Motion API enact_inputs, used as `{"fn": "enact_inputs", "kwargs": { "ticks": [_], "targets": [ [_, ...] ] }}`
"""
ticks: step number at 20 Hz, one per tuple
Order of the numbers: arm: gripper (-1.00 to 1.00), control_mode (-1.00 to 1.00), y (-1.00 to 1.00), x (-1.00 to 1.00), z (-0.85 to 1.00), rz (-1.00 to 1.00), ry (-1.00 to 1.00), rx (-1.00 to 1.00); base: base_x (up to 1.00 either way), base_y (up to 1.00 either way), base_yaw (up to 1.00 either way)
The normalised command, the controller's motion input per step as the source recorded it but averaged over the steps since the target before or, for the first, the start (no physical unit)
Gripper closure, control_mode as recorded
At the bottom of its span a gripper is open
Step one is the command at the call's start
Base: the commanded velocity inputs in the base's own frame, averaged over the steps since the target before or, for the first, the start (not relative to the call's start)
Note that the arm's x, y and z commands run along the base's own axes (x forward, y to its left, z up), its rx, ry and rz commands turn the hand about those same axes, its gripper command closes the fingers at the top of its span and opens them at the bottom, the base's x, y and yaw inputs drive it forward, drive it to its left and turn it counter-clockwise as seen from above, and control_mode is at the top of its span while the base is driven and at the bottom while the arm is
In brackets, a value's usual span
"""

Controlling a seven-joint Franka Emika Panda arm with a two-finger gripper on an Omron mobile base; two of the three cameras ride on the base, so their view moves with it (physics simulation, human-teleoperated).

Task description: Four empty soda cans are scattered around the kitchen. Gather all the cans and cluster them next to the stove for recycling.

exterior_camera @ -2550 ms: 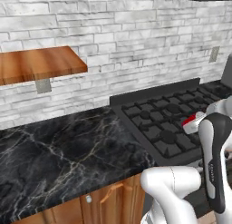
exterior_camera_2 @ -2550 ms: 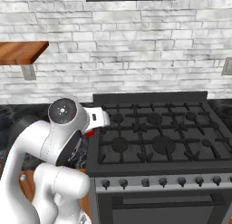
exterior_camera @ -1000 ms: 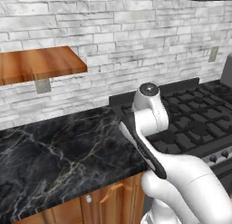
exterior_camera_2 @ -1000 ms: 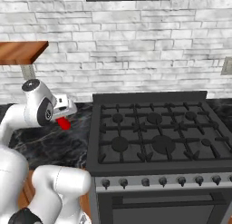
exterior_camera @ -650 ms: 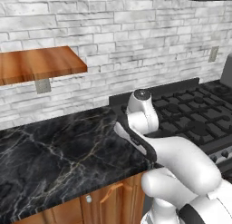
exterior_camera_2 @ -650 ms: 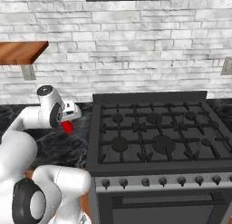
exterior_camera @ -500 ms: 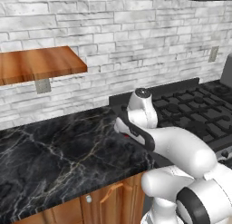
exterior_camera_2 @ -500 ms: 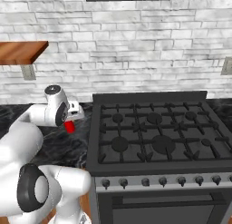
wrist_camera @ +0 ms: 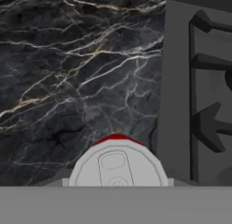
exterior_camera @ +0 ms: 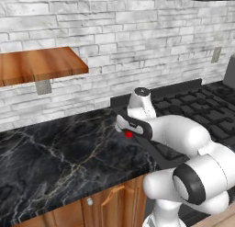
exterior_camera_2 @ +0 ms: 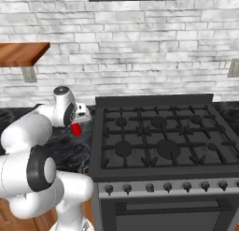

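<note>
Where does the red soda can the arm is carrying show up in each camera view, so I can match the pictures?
Left base view: the red soda can is a small red patch at centre, under the gripper, over the black marble counter.
Right base view: left of centre, just left of the stove.
Hand view: bottom centre, silver top up.
Shared landmark: the stove's left edge.

One red soda can [wrist_camera: 117, 166], one stove [exterior_camera_2: 158, 136], one shelf [exterior_camera: 39, 65]

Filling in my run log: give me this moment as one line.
gripper: shut on red can | position: above black marble counter, just left of stove | can: not yet released
</note>
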Motion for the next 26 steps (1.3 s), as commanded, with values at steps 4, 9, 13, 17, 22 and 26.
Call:
{"fn": "enact_inputs", "kwargs": {
  "ticks": [4,9,13,17,22,26],
  "targets": [
    [1.00,-1.00,-0.01,0.26,-0.44,0.00,0.02,-0.07,0.00,0.00,0.00],
    [-1.00,-1.00,0.00,0.08,-0.19,0.00,0.00,-0.03,0.00,0.00,0.00],
    [-1.00,-1.00,-0.08,0.15,0.17,0.00,0.00,0.08,0.00,0.00,0.00],
    [-1.00,-1.00,-0.11,0.14,0.19,-0.02,0.05,0.04,0.00,0.00,0.00],
    [-1.00,-1.00,-0.28,-0.10,0.43,-0.04,0.12,0.05,0.00,0.00,0.00],
    [-1.00,-1.00,-0.68,-0.67,0.24,-0.01,0.05,0.05,0.00,0.00,0.00]
  ]
}}
